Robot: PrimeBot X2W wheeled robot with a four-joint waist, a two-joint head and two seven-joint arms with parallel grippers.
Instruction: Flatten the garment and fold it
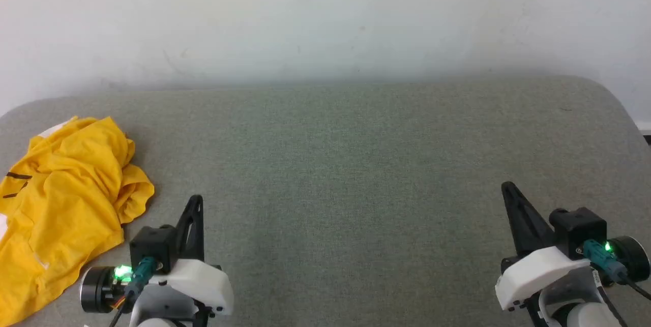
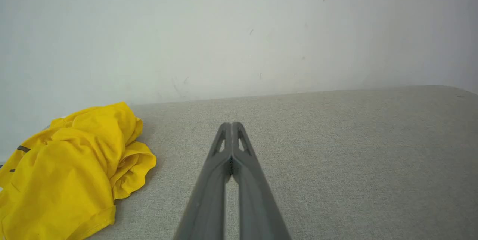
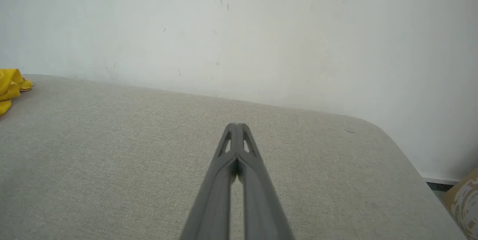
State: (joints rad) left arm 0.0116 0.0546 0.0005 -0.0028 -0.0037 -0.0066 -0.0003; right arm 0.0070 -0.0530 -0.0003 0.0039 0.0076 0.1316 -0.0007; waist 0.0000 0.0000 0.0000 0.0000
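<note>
A pale, scuffed wall (image 1: 325,11) fills the space beyond both end effectors. It rises straight from the far edge of the bench.

The bench (image 1: 356,164) is wide, covered in grey-green woven fabric, and has rounded far corners. It spreads out beneath and ahead of both end effectors.

A bright yellow T-shirt (image 1: 66,200) lies on the bench in a loose, crumpled heap, not flattened and not folded. It sits just beside the left end effector, on its left, without touching it. A few short black stripes and a little white show along the side of the heap farthest from that end effector. The T-shirt is well apart from the right end effector, far off to its left. In the right wrist view only a yellow edge (image 3: 11,83) shows.

The left end effector (image 1: 196,202) has its two long dark fingers pressed together at the tips (image 2: 231,124), closed on nothing. Its fingers point toward the wall.

The right end effector (image 1: 507,187) is likewise closed and empty, its fingertips meeting (image 3: 236,125) above bare bench fabric.

A green light (image 1: 122,272) glows behind the left end effector, and another (image 1: 608,247) glows behind the right.

Past the bench's corner, to the right of the right end effector, sits part of a brown cardboard box (image 3: 463,202).
</note>
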